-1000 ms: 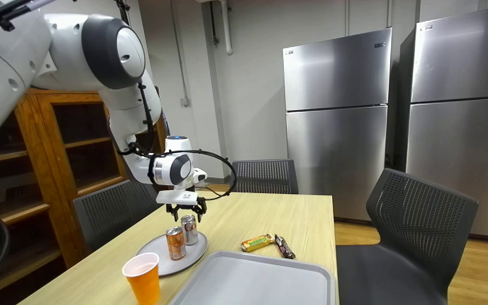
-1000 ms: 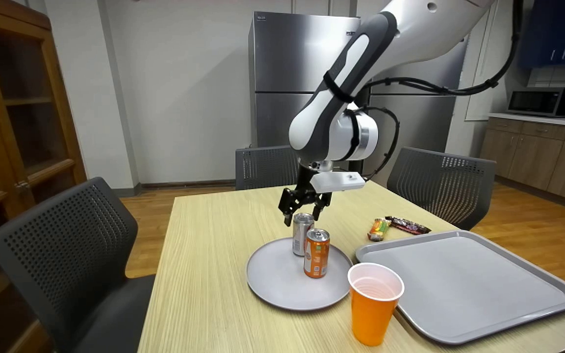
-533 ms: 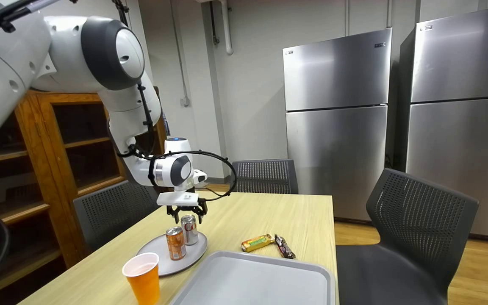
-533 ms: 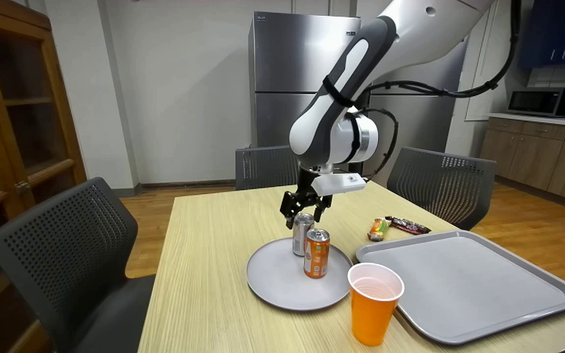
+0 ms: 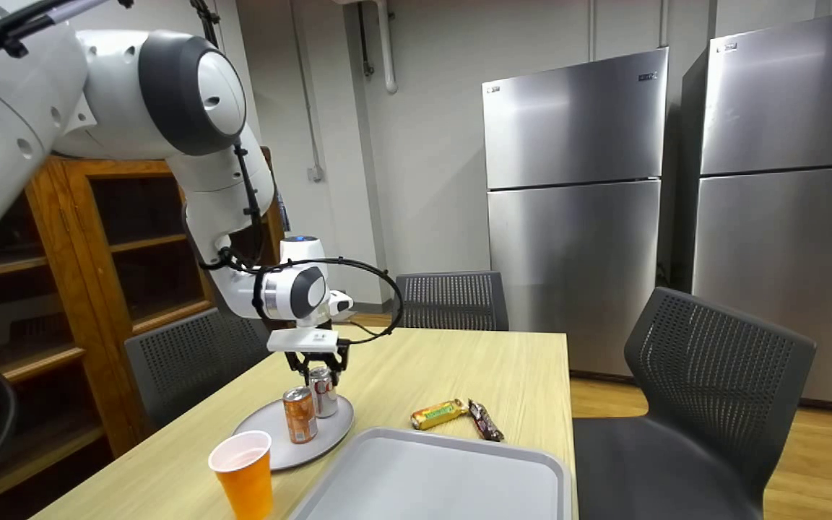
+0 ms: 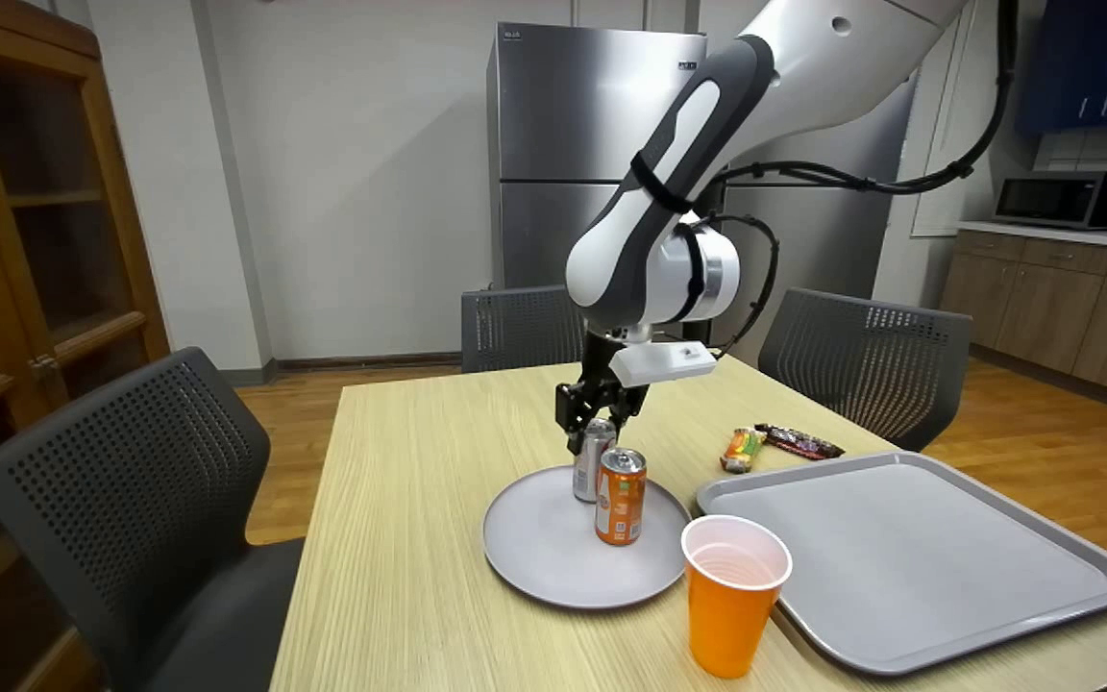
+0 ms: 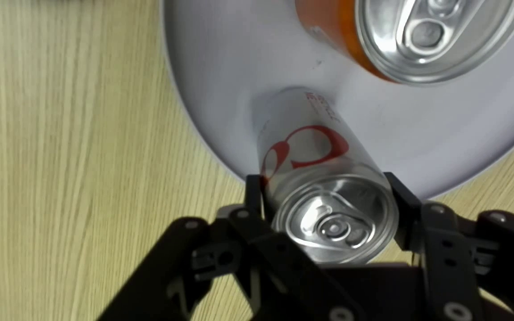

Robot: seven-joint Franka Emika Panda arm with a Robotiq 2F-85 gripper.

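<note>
A silver can with red lettering (image 7: 310,133) stands at the edge of a round grey plate (image 7: 221,67). My gripper (image 7: 324,187) has its two black fingers against opposite sides of this can, near its top. In both exterior views the gripper (image 5: 321,377) (image 6: 598,434) is at the upper part of the silver can (image 5: 326,399) (image 6: 586,476), whose base is still on the plate (image 6: 544,557); the can leans slightly. An orange can (image 7: 435,40) stands upright beside it on the plate, also seen in both exterior views (image 5: 300,417) (image 6: 620,505).
An orange cup (image 5: 246,480) (image 6: 731,615) stands by the plate. A grey tray (image 5: 445,480) (image 6: 919,557) lies beside it. A gold-wrapped bar (image 5: 438,414) and a dark-wrapped bar (image 5: 485,420) lie behind the tray. Chairs (image 5: 690,404) (image 6: 131,500) surround the table.
The gripper has moved slightly down, and its fingers have closed from a wider opening onto the silver can. The can's top has shifted slightly. The other objects have not moved.
</note>
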